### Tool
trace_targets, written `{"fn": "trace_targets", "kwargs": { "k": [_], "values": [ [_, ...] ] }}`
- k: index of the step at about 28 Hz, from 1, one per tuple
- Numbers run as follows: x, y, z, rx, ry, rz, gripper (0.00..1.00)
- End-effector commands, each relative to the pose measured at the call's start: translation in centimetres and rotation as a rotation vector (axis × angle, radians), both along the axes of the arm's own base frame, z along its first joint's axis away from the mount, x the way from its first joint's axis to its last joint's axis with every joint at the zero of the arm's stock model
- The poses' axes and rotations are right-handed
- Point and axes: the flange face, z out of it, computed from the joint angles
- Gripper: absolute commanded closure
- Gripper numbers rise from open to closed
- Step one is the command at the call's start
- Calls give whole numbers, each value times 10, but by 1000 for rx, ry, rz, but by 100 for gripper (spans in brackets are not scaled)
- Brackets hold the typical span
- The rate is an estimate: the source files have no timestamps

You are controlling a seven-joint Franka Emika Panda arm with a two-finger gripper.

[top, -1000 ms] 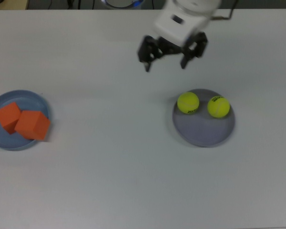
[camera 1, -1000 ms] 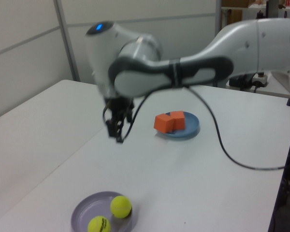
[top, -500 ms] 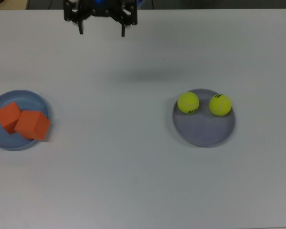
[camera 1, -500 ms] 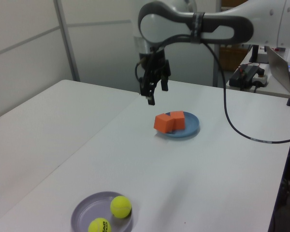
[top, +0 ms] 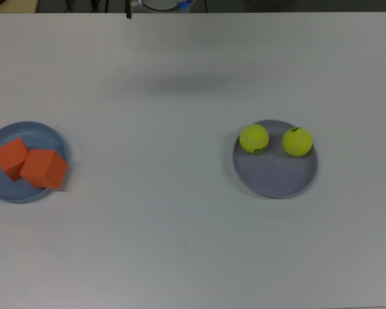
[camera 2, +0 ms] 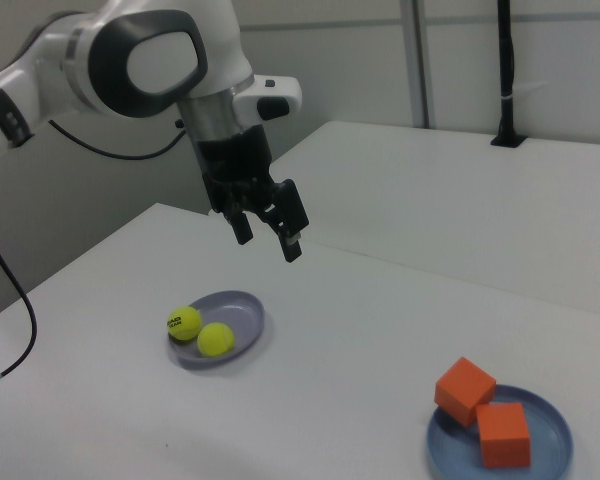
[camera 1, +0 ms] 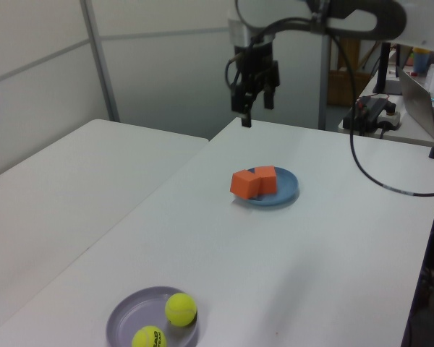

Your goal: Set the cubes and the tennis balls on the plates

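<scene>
Two orange cubes point(top: 11, 158) point(top: 44, 168) sit touching on the light blue plate point(top: 46, 132) at the top view's left. Both tennis balls point(top: 254, 138) point(top: 296, 141) rest side by side on the lavender plate point(top: 276, 177) at the top view's right. The left view shows the cubes point(camera 1: 253, 182) on the blue plate point(camera 1: 287, 192) and the balls point(camera 1: 180, 309) on the lavender plate point(camera 1: 124, 314). My gripper point(camera 1: 258, 114) hangs open and empty, high over the table's far edge. In the right view the gripper point(camera 2: 269, 247) is above and in front of the lavender plate point(camera 2: 244, 309).
A black cable point(camera 1: 362, 170) loops down from the arm to the table's right side in the left view. A second white table point(camera 1: 65, 181) adjoins on the left view's left. A laptop point(camera 1: 419, 90) and equipment stand beyond the far edge.
The gripper has risen and swung away from the lavender plate toward the table's far edge, nearly leaving the top view. Cubes and balls have not moved.
</scene>
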Motion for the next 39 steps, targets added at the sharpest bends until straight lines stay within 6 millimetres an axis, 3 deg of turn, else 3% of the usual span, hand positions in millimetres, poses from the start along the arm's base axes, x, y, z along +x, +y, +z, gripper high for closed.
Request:
{"fn": "trace_targets", "kwargs": {
  "k": [1,39],
  "values": [
    [-9,-12,4,26,22,-11,0],
    [-8,-10,3,63,26,-39,0]
  ]
}}
